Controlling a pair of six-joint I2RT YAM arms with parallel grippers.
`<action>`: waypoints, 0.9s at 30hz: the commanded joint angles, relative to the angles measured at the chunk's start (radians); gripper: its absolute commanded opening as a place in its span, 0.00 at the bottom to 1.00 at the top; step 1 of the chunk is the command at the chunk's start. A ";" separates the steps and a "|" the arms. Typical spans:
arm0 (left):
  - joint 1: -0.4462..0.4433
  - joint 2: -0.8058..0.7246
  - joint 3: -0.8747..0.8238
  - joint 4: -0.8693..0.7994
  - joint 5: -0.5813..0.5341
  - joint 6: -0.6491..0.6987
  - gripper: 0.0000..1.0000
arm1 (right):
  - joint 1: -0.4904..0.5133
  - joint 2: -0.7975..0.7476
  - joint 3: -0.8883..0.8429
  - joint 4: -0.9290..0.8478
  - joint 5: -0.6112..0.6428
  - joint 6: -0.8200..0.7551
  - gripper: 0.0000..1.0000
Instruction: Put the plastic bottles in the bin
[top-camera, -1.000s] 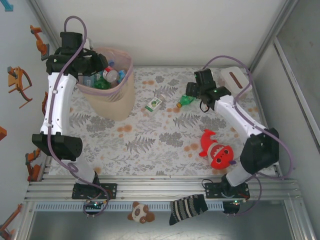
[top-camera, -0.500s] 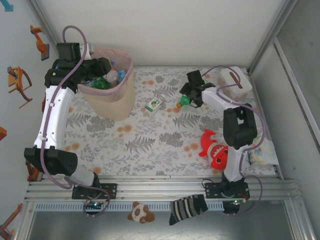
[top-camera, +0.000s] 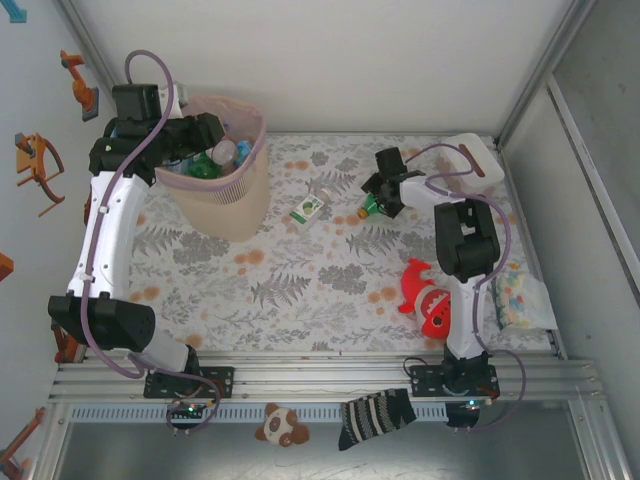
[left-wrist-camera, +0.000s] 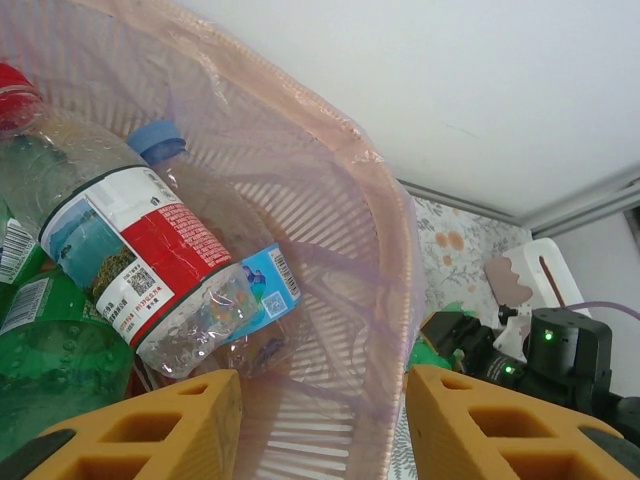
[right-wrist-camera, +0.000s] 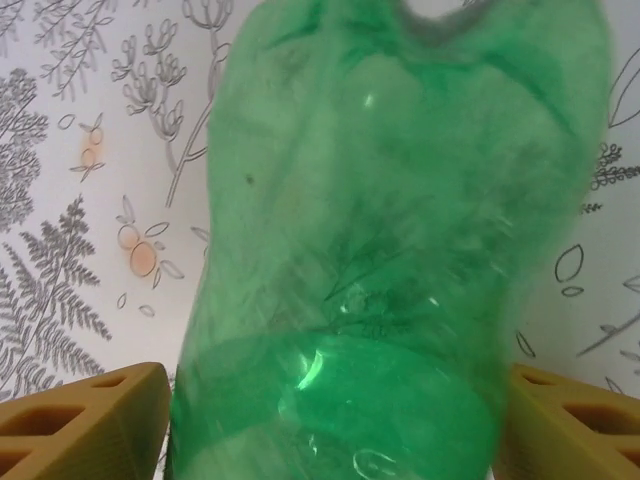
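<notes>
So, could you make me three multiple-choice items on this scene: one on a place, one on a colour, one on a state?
1. The left gripper is over:
A. the plush
B. the bin
C. the white box

2. The bottle between the fingers of the right gripper is:
A. green
B. blue
C. red

3. The left gripper's fingers are:
A. shut on a bottle
B. shut on the liner
C. apart, with nothing between them

Answers: 1 B, the left wrist view looks down into the bin. 2 A, the right wrist view shows a green body. 3 C, the two fingers stand wide, with the bin's inside seen between them.
</notes>
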 joint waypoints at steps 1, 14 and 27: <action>0.009 -0.016 -0.008 0.002 0.019 0.025 0.47 | -0.004 0.005 0.011 0.039 0.006 0.034 0.73; 0.009 -0.030 -0.016 -0.004 0.017 0.029 0.47 | -0.008 -0.062 -0.047 0.068 0.017 0.032 0.63; 0.018 -0.063 -0.058 0.045 0.051 0.039 0.48 | -0.006 -0.298 -0.161 0.173 -0.029 -0.279 0.61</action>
